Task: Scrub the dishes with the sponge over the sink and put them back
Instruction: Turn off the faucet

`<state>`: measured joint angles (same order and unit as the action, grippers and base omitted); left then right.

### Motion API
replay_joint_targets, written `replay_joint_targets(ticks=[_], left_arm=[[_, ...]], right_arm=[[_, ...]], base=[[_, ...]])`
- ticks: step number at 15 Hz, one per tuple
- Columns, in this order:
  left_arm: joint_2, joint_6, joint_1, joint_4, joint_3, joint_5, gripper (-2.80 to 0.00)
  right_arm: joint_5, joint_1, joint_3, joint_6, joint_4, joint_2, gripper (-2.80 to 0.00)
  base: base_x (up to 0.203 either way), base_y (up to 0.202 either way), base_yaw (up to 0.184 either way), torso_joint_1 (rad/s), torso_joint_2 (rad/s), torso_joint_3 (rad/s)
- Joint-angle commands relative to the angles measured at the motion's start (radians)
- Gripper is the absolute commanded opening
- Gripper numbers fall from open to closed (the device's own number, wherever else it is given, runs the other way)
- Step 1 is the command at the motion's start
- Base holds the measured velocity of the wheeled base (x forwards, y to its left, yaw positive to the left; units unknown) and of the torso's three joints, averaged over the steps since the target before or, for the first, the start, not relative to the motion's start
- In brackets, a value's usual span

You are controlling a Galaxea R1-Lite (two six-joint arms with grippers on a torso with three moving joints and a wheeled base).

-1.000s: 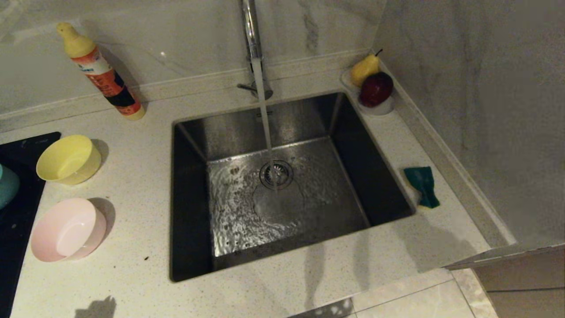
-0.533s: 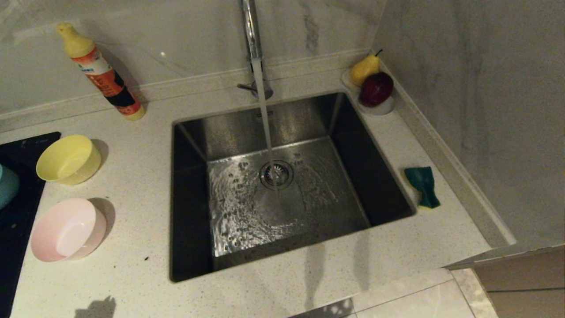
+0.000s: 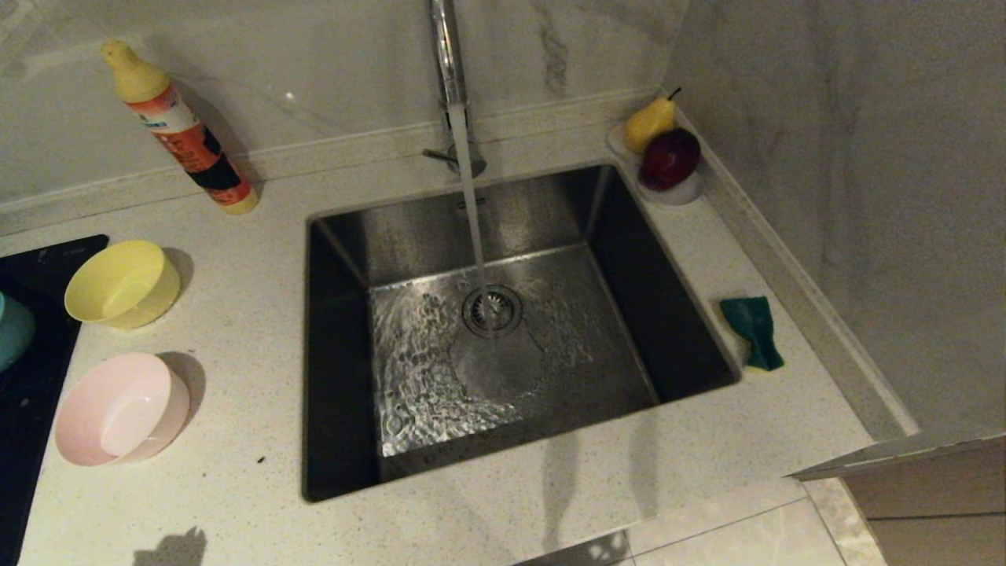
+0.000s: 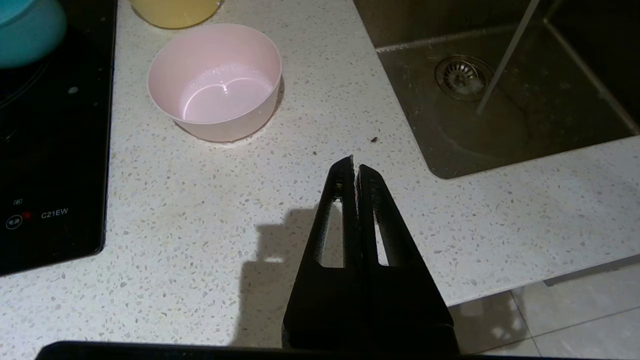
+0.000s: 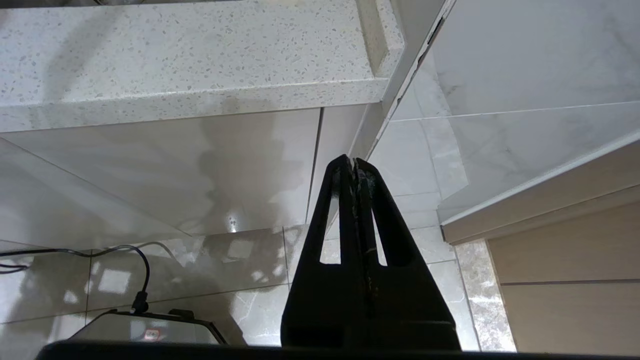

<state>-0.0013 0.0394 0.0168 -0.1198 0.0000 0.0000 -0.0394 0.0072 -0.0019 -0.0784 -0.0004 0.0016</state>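
Three bowls stand left of the sink (image 3: 338, 236): a yellow bowl (image 3: 122, 283), a pink bowl (image 3: 118, 409) and a light blue bowl (image 3: 12, 330) at the picture's left edge on the black hob (image 3: 39, 377). The green sponge (image 3: 753, 330) lies on the counter right of the sink. Water runs from the tap (image 3: 446, 55) onto the drain (image 3: 492, 310). My left gripper (image 4: 354, 165) is shut and empty, over the counter's front near the pink bowl (image 4: 215, 82). My right gripper (image 5: 350, 162) is shut and empty, higher than the counter top, out past its front edge. Neither gripper shows in the head view.
An orange spray bottle (image 3: 181, 130) leans at the back left. A white dish (image 3: 676, 192) with a pear and a dark red fruit sits in the back right corner. A wall (image 3: 849, 196) closes off the right side. A cable and a device lie on the floor (image 5: 135, 310).
A shadow on the counter's front right beside the sponge has faded away. Bowls and sponge have not moved; only the water ripples.
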Motion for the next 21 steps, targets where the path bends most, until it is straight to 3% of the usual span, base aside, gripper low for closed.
replay_joint_targets(ticks=[1, 14, 16, 18, 21], left_arm=[[0.000, 0.001, 0.000, -0.001, 0.040, 0.000, -2.80], [0.001, -0.007, 0.000, -0.005, 0.036, -0.004, -2.80], [0.009, -0.016, 0.000, 0.015, -0.086, -0.026, -2.80], [0.095, -0.020, 0.000, 0.066, -0.305, -0.054, -2.80], [0.407, -0.028, 0.001, 0.146, -0.597, -0.076, -2.80]], right_arm=[[0.000, 0.000, 0.000, -0.003, 0.002, -0.005, -2.80], [0.000, 0.000, 0.000, -0.001, 0.002, -0.005, -2.80], [0.000, 0.000, 0.000, -0.003, 0.002, -0.005, -2.80], [0.000, 0.000, 0.000, 0.000, 0.002, -0.005, -2.80], [0.000, 0.000, 0.000, -0.003, 0.002, -0.005, -2.80]], base=[[0.000, 0.000, 0.000, 0.000, 0.00, 0.000], [0.000, 0.000, 0.000, 0.000, 0.00, 0.000], [0.000, 0.000, 0.000, 0.000, 0.00, 0.000], [0.000, 0.000, 0.000, 0.000, 0.00, 0.000], [0.000, 0.000, 0.000, 0.000, 0.00, 0.000]])
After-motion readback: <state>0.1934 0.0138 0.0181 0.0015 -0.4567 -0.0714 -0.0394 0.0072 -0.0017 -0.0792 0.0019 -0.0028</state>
